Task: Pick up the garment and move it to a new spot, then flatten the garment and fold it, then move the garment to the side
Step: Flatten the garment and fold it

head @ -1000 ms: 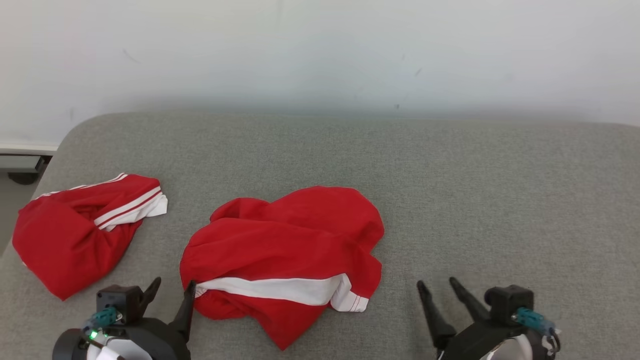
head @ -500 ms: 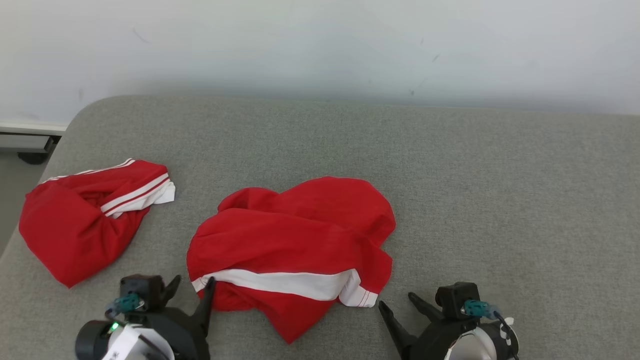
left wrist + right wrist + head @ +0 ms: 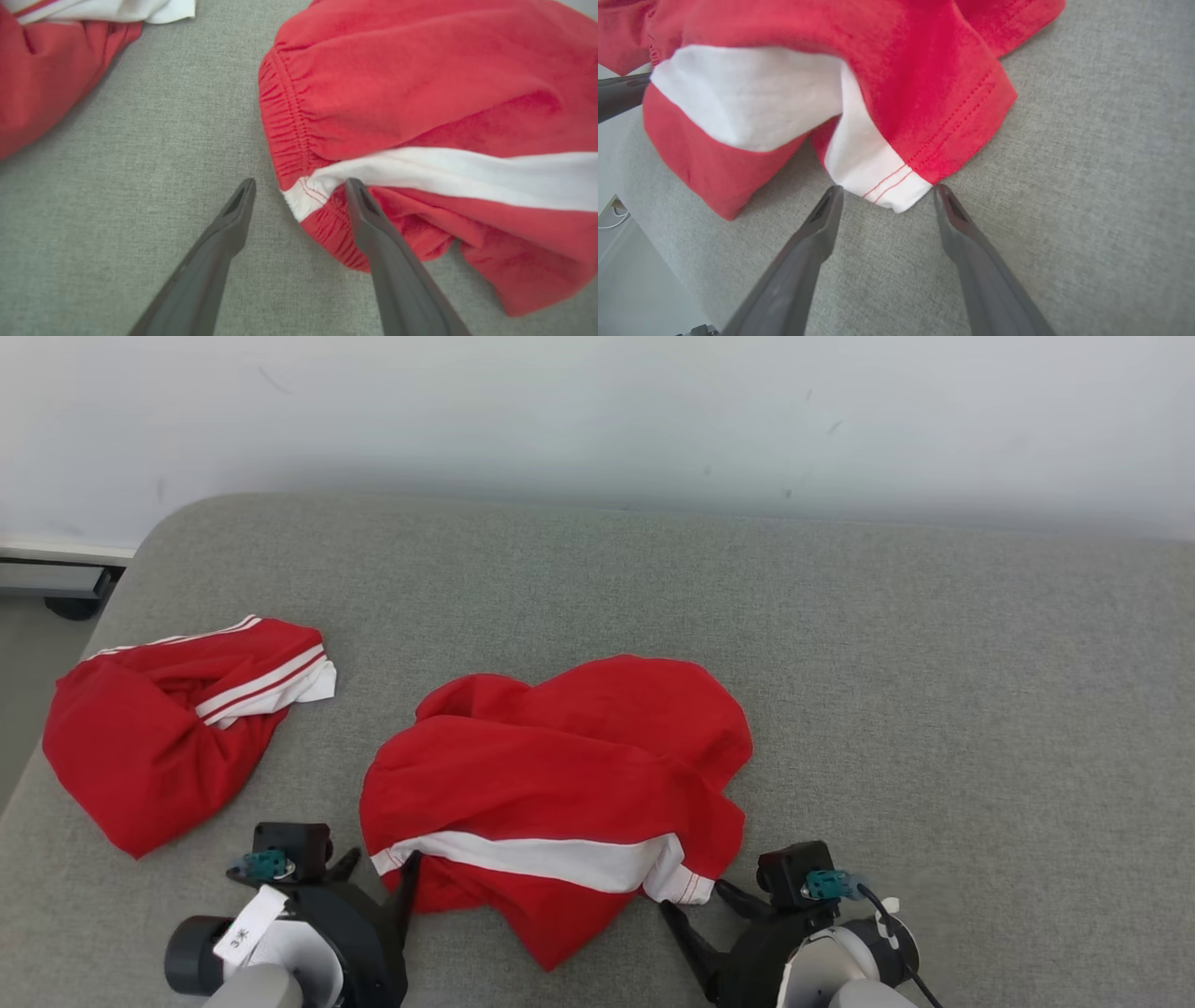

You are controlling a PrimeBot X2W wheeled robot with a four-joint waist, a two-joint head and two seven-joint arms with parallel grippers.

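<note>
The grey surface (image 3: pixel 934 709) lies bare across its whole right half, up to the wall (image 3: pixel 597 411). A narrower bare lane runs between the middle red garment (image 3: pixel 560 775) and the second red garment (image 3: pixel 149 737) near the left edge.

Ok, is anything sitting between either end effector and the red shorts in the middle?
Nothing visible. The left end effector, open, brackets the waistband corner of the middle red shorts. The right end effector, open, brackets their white hem corner. The other red garment lies apart, to the left.
</note>
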